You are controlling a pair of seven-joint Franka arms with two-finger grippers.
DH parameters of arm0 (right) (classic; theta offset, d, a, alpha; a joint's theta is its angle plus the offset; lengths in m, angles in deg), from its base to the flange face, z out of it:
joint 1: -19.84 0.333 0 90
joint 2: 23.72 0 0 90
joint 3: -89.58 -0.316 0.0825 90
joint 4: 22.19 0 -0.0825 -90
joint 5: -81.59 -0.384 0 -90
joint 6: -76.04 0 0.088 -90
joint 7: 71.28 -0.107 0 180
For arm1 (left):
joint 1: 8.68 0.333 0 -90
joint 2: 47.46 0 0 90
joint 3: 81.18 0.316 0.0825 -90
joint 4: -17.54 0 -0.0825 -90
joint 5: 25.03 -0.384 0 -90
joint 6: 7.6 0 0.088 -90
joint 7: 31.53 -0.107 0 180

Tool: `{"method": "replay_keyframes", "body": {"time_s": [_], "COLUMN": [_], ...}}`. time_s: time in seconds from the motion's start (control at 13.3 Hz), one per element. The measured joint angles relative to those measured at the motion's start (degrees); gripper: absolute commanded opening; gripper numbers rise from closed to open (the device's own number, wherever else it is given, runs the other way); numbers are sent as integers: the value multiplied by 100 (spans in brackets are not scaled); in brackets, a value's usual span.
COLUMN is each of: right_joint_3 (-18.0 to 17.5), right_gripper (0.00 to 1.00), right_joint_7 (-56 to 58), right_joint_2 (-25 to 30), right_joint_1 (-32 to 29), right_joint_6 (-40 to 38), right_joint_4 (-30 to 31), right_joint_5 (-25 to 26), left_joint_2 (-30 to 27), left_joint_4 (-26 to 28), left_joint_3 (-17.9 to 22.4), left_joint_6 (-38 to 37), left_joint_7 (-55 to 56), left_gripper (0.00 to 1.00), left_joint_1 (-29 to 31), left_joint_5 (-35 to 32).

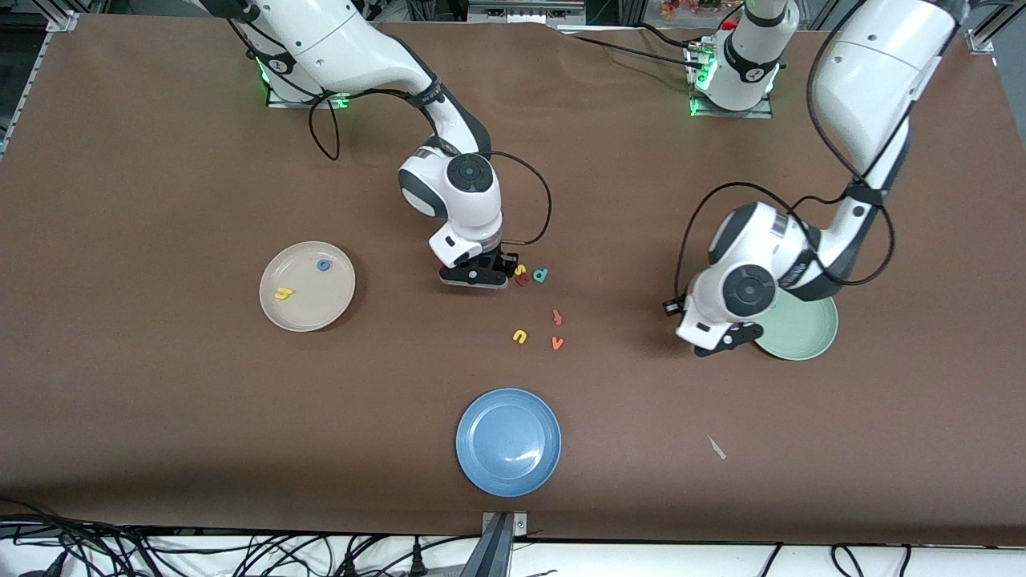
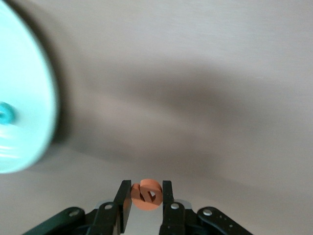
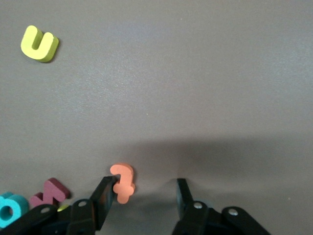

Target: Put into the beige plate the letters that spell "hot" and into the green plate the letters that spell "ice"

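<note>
Now the left gripper pinches the orange e while the right gripper's spread jaws touch the orange t.

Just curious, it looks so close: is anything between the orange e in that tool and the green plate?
Nothing visible. The left tool grips the e just beside the green plate. Only bare table lies between, and a teal c lies in the plate.

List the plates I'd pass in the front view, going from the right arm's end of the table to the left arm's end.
beige plate → blue plate → green plate
</note>
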Motion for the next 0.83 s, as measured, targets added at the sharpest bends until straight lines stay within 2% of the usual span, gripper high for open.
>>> {"method": "replay_keyframes", "body": {"time_s": [0.23,0.38,0.45,0.53,0.6,0.68,0.83], "right_joint_3": [2,6,8,8,9,11,17], "right_gripper": [58,45,36,29,23,21,18], "right_joint_7": [0,0,0,0,0,0,0], "right_joint_2": [-64,-66,-65,-65,-66,-67,-59], "right_joint_1": [6,8,11,16,25,27,29], "right_joint_6": [-4,-8,-14,-8,-12,-15,-25], "right_joint_4": [-99,-103,-104,-121,-137,-137,-145], "right_joint_5": [1,8,31,63,75,92,106], "left_joint_2": [-114,-120,-120,-119,-116,-114,-116], "left_joint_4": [0,5,17,41,64,83,72], "left_joint_3": [13,27,38,52,59,60,51], "left_joint_6": [-434,-591,-676,-716,-734,-737,-737], "left_joint_7": [-1183,-1889,-2225,-2556,-2811,-2953,-3032], "left_gripper": [10,12,16,32,64,100,100], "left_joint_1": [638,1053,1240,1437,1619,1752,1826], "left_joint_5": [-1,-14,-24,-27,-27,-27,-27]}}
